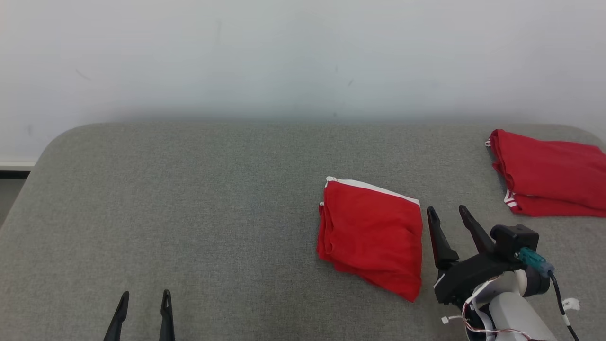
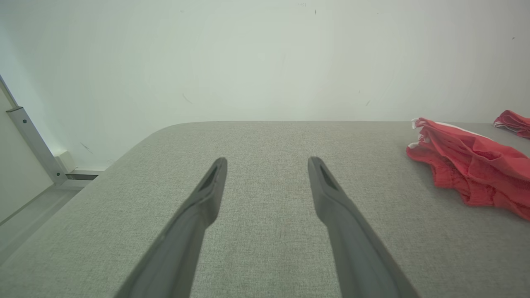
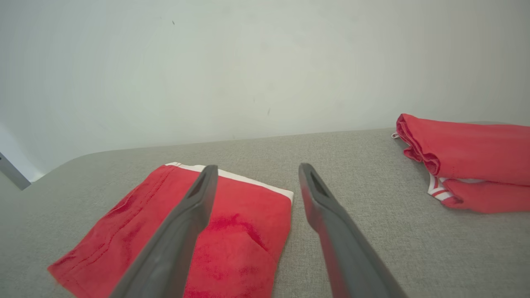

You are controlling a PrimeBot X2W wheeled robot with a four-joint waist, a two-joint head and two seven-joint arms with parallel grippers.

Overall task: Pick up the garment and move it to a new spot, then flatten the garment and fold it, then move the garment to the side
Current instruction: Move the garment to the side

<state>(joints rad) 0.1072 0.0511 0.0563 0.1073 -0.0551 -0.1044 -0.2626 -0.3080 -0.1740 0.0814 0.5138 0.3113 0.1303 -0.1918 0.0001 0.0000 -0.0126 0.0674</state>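
Folded up small and red, with white along the far edge: the garment [image 1: 371, 237]. Flat on the gray table [image 1: 189, 189], a bit right of the middle and toward the near side. Not held by anything. A few soft bumps and wrinkles on top.

Just beside it, on its right: the right claw [image 1: 446, 209]. Spread wide, with nothing between the two dark fingers [image 1: 438, 237]. Close to the garment's right edge but apart from it, going by the head view. Not touching the table but well above it. In the right wrist view, one finger in front of the red cloth [image 3: 244, 231] and the other over bare table.

Far off to the left, low in the head view: the left claw [image 1: 146, 293]. Spread wide too, and empty. Over bare table, well apart from the garment.

At the far right of the table: a second garment [image 1: 549, 173], also red, with white stripes at one corner. Folded into a thicker pile, well apart from the first one, and cut off by the head view's right edge.

Behind the table: a plain pale wall [image 1: 284, 57] with a few small dark marks.

Past the table's round left corner, in the left wrist view: a gray metal bar [image 2: 33, 140], tilted.
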